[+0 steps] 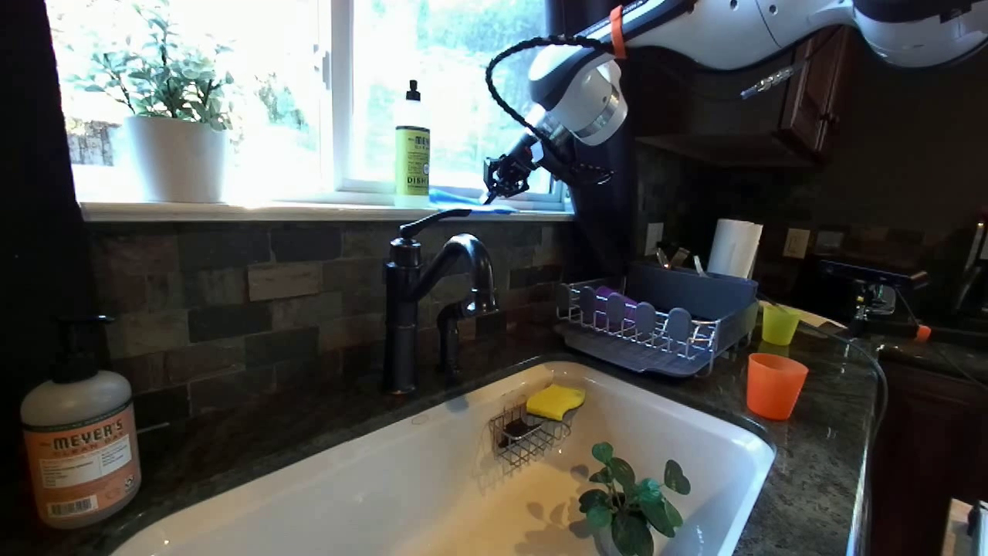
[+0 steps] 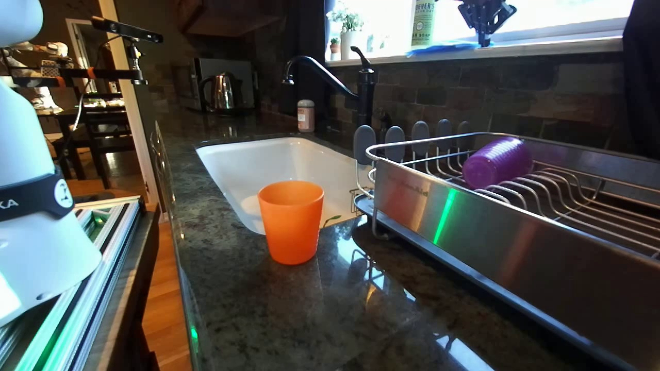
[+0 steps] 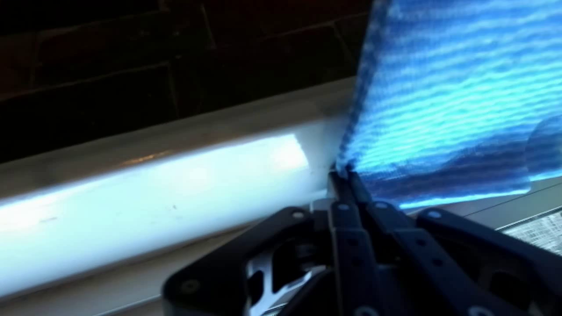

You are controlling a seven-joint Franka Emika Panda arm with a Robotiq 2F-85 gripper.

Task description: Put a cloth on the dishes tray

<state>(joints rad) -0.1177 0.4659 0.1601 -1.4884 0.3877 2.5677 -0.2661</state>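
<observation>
A blue cloth (image 1: 455, 198) lies on the windowsill beside the yellow soap bottle; it also shows in an exterior view (image 2: 441, 49) and, large and blurred, in the wrist view (image 3: 456, 96). My gripper (image 3: 344, 173) is shut on an edge of the cloth, pinching it between the fingertips at the sill. In both exterior views the gripper (image 1: 488, 197) (image 2: 483, 43) points down at the sill. The dishes tray (image 1: 737, 309) is a metal and grey dish rack on the counter right of the sink; it also shows close up in an exterior view (image 2: 505, 263). A purple cup (image 2: 497, 162) lies in it.
On the sill (image 1: 309, 211) stand the soap bottle (image 1: 412, 158) and a potted plant (image 1: 176, 158). A black faucet (image 1: 401, 309) rises between sill and sink (image 1: 309, 479). An orange cup (image 1: 776, 386) and a green cup (image 1: 779, 324) stand near the rack.
</observation>
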